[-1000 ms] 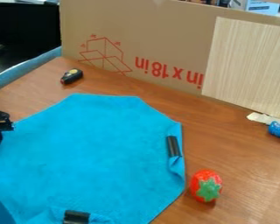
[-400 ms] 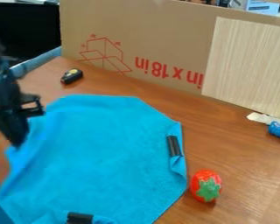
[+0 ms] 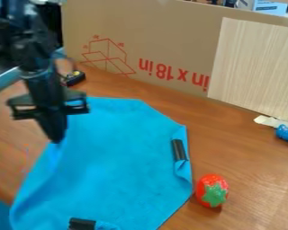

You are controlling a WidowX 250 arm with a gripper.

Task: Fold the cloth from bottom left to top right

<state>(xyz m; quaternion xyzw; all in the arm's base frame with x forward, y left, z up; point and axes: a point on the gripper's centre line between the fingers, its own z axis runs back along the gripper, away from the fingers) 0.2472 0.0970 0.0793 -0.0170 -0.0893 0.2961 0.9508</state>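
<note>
My claw point(image 3: 57, 139) pinched narrow on the left edge of the blue cloth point(image 3: 122, 157), edge raised; rest lies on the table point(image 3: 242, 148); right edge just beside the strawberry point(image 3: 212, 191), apart from the cardboard point(image 3: 170, 45).

Fairly bright, even light covers the table point(image 3: 249, 157) and the cloth point(image 3: 122, 157), its source hard to place; a pale sheen lies on the wood toward 4 o'clock and again between 8 and 9, and small glints sit on the toy strawberry point(image 3: 206, 183) at 5 o'clock. Soft shading follows the cloth's folds toward 7 o'clock, while the background near 11 o'clock drops into deep darkness. Motion blur smears the arm point(image 3: 35, 49) from 11 o'clock down to the gripper point(image 3: 56, 140) between 8 and 9, softening its edges.
</note>
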